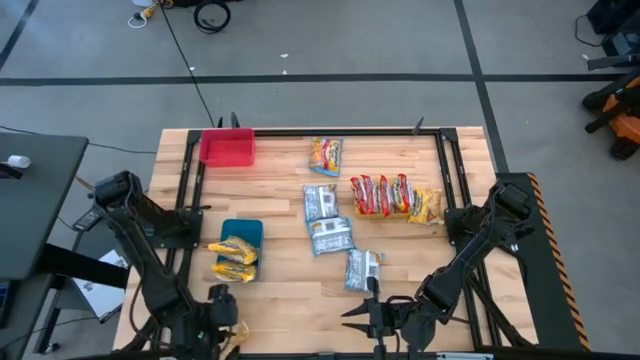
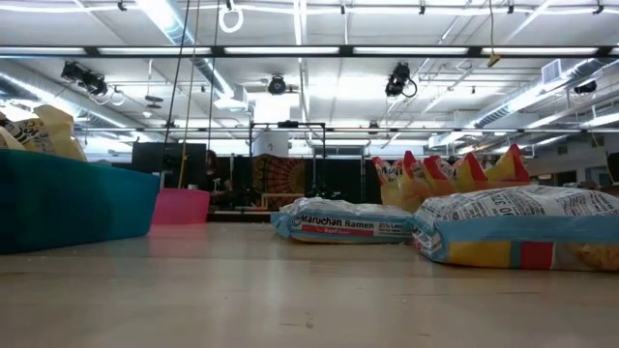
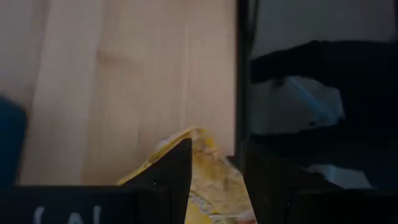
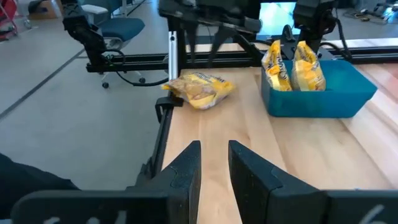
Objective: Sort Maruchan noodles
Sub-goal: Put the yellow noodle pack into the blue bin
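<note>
A: High view first: what is seen along the near edge of the wooden desk (image 1: 280, 300)?

B: The left gripper (image 1: 226, 337) is found at the near left corner, its fingers closed on a yellow-orange plastic packet (image 3: 205, 180), as shown in the left wrist view. The right gripper (image 1: 352, 318) is held near the middle of that edge, its fingers parted with nothing between them.

A: And just beyond the near edge?

B: A teal plastic bin (image 1: 241, 232) is placed toward the left edge, with two yellow packets (image 1: 236, 258) held inside it. A silver-blue packet (image 1: 363, 270) is laid just beyond the right gripper.

A: What is found at the centre?

B: Two more silver-blue packets (image 1: 326, 220) are laid one behind the other, touching. To their right, a row of red packets (image 1: 381, 194) is stood on edge, with a yellow packet (image 1: 427, 205) set against the row's right end.

A: And at the far edge?

B: A red plastic bin (image 1: 227, 147) is placed at the far left corner. An orange-patterned packet (image 1: 325, 155) is laid near the middle of the far edge, well apart from the bin.
</note>
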You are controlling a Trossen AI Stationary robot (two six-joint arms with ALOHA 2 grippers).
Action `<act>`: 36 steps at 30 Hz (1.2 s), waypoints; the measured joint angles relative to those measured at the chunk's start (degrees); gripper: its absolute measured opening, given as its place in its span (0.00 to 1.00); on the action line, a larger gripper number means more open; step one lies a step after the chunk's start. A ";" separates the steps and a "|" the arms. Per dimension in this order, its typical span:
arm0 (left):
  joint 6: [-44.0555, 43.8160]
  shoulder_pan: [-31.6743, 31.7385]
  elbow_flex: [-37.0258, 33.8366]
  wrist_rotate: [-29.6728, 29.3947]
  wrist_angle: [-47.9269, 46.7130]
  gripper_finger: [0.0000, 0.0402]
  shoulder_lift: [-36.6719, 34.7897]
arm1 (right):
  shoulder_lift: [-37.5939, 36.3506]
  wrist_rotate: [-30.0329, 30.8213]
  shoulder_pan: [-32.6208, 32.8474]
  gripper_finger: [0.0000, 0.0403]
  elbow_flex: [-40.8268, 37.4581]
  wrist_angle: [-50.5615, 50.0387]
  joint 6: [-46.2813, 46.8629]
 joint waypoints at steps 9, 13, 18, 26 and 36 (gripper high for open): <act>-5.69 -3.56 -1.95 23.10 -17.09 0.35 -0.04 | 0.00 -2.34 -0.69 0.21 0.00 0.00 -0.28; -9.88 -5.76 -6.63 25.92 -16.28 0.35 0.01 | 0.00 -2.83 -0.58 0.21 0.00 -0.31 -0.13; -11.31 -6.13 -12.55 28.65 1.78 0.35 0.68 | 0.00 -4.44 -0.60 0.21 0.00 -0.34 -0.08; -9.99 -4.16 -13.63 30.29 16.63 0.35 5.74 | 0.00 -4.52 -0.60 0.21 0.00 -0.34 -0.10; -4.59 4.13 -13.63 29.17 23.66 0.35 6.10 | 0.00 -4.52 -0.60 0.21 0.00 -0.16 1.38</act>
